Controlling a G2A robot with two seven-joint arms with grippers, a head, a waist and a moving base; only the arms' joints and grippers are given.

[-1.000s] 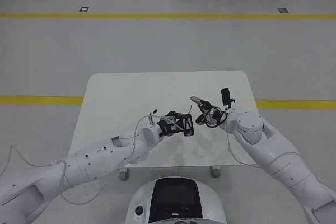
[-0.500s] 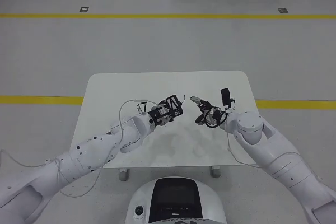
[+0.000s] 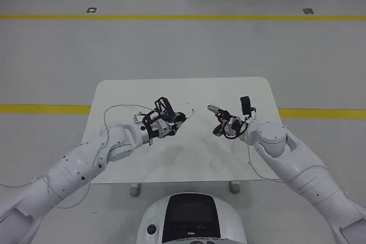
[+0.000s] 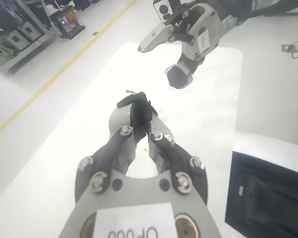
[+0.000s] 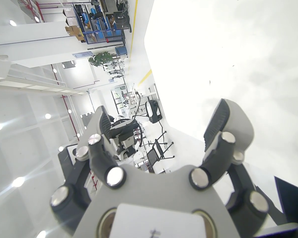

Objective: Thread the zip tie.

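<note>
Left hand: above the tabletop, just left of its middle, fingertips turned toward the tabletop's right half.
Zip tie: pinched between the left hand's fingertips, its end sticking out past them over the tabletop's middle.
Right hand: above the tabletop's right half, one finger toward the tabletop's far edge, the other toward its near edge.
Hands: apart, facing each other across the tabletop's middle.
Near floor stripe: on the floor, running out from the tabletop's left and right sides.
Far floor stripe: on the floor, well behind the tabletop's far edge.
</note>
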